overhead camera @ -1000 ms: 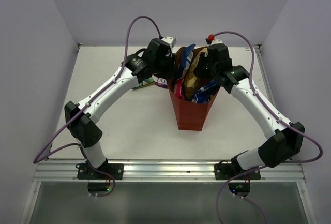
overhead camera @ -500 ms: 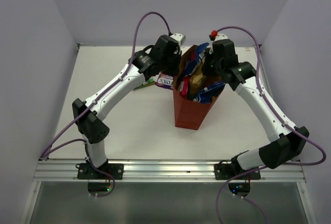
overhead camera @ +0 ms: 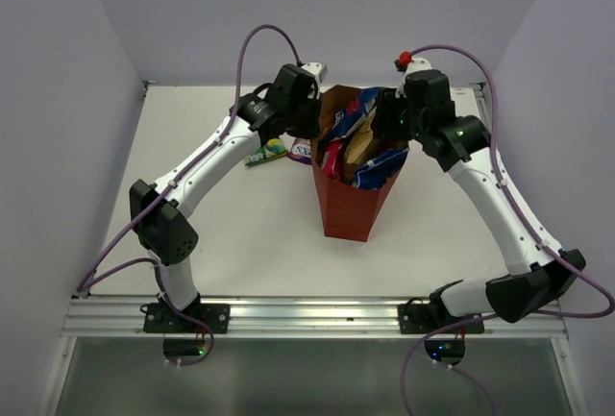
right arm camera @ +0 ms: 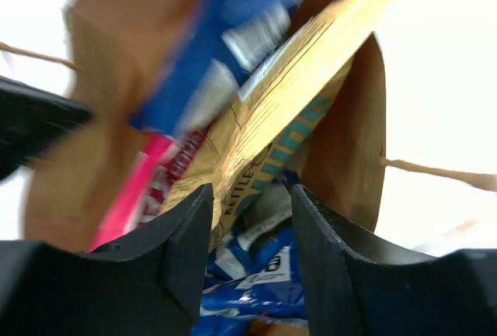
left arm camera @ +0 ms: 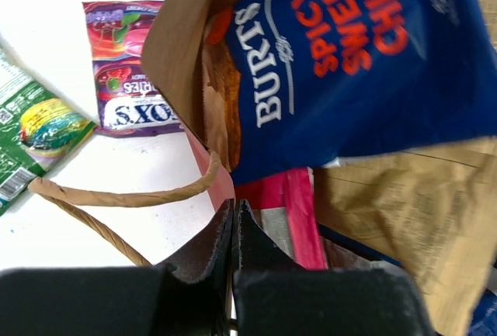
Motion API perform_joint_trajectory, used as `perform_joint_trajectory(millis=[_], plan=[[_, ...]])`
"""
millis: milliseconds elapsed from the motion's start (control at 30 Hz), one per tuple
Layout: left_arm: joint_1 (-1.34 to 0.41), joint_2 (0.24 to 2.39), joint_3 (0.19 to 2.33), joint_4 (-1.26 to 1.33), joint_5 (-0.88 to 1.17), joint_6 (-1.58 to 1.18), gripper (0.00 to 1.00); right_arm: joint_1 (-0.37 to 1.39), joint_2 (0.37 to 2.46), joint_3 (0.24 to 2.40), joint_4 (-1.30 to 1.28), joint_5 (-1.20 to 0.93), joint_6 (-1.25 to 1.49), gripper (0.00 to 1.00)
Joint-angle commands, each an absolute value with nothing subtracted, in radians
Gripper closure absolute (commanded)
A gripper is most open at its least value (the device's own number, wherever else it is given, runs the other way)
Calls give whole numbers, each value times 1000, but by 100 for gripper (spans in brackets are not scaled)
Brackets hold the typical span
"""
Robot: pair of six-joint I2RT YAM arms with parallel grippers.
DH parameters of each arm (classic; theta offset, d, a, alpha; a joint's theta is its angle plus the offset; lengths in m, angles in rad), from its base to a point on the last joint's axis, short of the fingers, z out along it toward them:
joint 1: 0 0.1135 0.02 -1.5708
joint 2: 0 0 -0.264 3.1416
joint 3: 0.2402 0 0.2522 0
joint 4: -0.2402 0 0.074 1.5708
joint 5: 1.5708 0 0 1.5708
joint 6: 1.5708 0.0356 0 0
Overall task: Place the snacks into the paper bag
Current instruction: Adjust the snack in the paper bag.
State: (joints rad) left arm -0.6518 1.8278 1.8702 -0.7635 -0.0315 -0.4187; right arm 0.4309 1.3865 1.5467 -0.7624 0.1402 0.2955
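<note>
Both arms are the same build: left arm point(overhead camera: 207, 161) and right arm point(overhead camera: 490, 195) have white tubular links, chunky black joint housings point(overhead camera: 165, 233) and black bolted base plates point(overhead camera: 187, 318), with a green LED point(overhead camera: 200, 348) below each. A purple cable point(overhead camera: 258, 39) runs along each arm, and the right one has a red connector cap point(overhead camera: 404, 58). Left gripper point(left arm camera: 233, 206): fingers matte black, thin, tapered. Right gripper point(right arm camera: 250, 190): fingers black, tapered, matte.

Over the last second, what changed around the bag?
The left gripper closed, apparently pinching the paper bag's left rim. The right gripper opened above the snacks and shifted right. The paper bag, purple packet and green packet lie where they were.
</note>
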Motion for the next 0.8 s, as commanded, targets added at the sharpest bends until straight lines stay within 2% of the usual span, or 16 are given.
perform_joint_trajectory(millis=[0, 233, 533, 700, 767], plan=[[-670, 1787, 1923, -724, -11, -419, 100, 430, 1344, 1649, -721, 88, 313, 49], [-686, 1790, 1942, -721, -5, -422, 100, 452, 1439, 1746, -710, 84, 409, 41], [-696, 1796, 1963, -719, -5, -411, 100, 453, 1571, 1821, -745, 213, 460, 40], [-696, 1796, 1963, -718, -5, -407, 100, 453, 1614, 1815, -744, 230, 457, 43], [-696, 1798, 1963, -715, 20, -407, 100, 453, 1621, 1813, -747, 226, 446, 50]])
